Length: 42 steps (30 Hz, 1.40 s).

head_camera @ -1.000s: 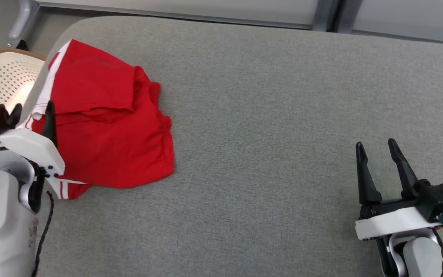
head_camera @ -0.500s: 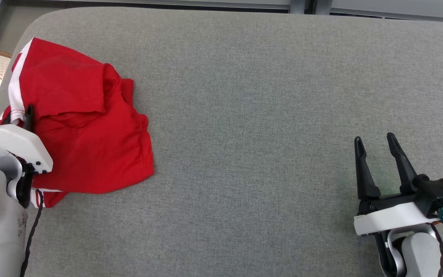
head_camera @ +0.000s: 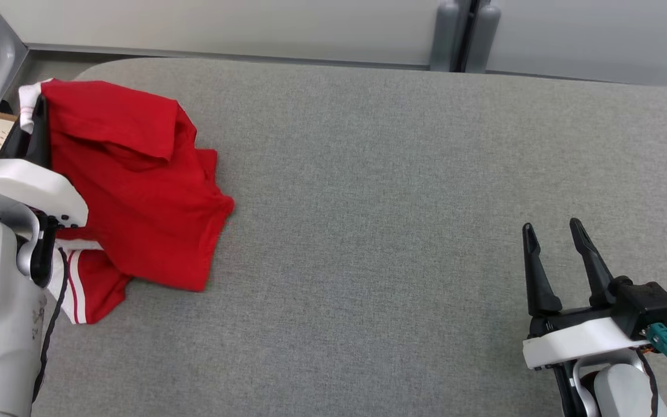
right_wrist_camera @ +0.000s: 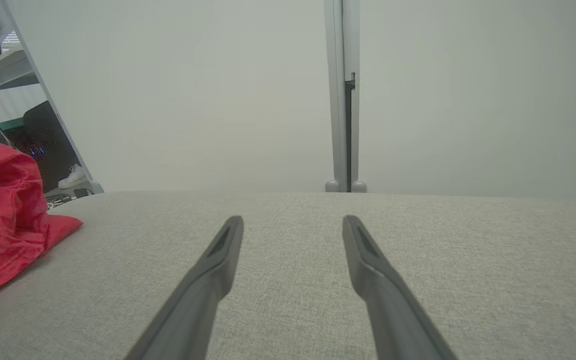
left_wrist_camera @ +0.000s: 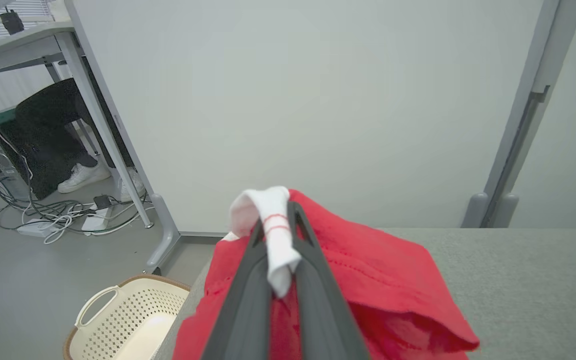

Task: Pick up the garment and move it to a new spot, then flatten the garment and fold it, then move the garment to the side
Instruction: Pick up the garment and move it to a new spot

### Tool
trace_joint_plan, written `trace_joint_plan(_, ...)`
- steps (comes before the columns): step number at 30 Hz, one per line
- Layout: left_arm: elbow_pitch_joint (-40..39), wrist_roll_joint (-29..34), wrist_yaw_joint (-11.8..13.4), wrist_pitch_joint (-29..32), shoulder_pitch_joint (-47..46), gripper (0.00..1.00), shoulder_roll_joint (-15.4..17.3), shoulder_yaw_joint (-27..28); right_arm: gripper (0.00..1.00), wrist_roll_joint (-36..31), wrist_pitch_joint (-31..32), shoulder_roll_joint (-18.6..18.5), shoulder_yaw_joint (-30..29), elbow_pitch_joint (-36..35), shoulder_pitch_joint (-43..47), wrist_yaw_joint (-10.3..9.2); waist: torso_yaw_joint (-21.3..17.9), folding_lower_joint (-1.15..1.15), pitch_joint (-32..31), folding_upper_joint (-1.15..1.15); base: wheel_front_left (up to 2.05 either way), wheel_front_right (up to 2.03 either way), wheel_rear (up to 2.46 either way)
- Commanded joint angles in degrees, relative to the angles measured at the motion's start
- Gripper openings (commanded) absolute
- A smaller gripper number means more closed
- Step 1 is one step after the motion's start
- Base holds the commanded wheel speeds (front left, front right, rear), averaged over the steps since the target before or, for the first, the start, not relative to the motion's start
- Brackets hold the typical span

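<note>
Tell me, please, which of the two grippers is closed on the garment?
The left gripper: it pinches the white trim of the red garment, while the right gripper stands open over the grey table, holding nothing.

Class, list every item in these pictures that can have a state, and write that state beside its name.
Red garment with white trim: crumpled, one white edge pinched, the rest lying on the grey fabric table.
Left gripper: shut on the garment's white edge.
Right gripper: open, holding nothing.
Cream perforated plastic basket: upright on the floor beside the table.
</note>
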Motion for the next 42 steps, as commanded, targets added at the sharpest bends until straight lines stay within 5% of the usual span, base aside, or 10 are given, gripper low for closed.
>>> trace_joint_plan(1, -1.2, -0.5, -0.4, -0.3, -0.2, 0.0, 0.1, -0.3, 1.0, 0.3, -0.1, -0.2, -0.1, -0.1, 0.6, 0.0, -0.4, 0.0, -1.3, 0.0, 0.0, 0.0, 0.0)
trace_joint_plan(15, -26.0, -3.4, 0.1, 10.2, 3.5, 0.0, -3.4, -6.1, 1.0, 2.9, -0.1, 0.6, 0.7, 0.4, 1.6, 0.0, -7.1, 0.0, -6.9, 0.0, 0.0, 0.0, 0.0)
trace_joint_plan(23, -35.6, -3.2, 3.0, 17.2, 5.7, 0.0, -6.6, -9.2, 1.0, 4.9, -0.1, 0.6, 1.0, 0.1, 0.8, 0.0, -14.0, 0.0, -6.4, 0.0, 0.0, 0.0, 0.0)
trace_joint_plan(35, -30.6, -2.9, 5.9, 15.5, 5.1, 0.0, -13.7, -17.4, 1.0, 6.6, -0.1, 0.6, 1.3, -0.4, -0.7, 0.0, -24.6, 0.0, -3.2, 0.0, 0.0, 0.0, 0.0)
trace_joint_plan(42, -26.1, -5.8, 8.5, 10.5, -0.8, 0.0, -14.6, -19.0, 1.0, 8.5, -0.1, 0.6, 2.2, -0.4, -2.2, 0.0, -30.1, 0.0, -0.9, 0.0, 0.0, 0.0, 0.0)
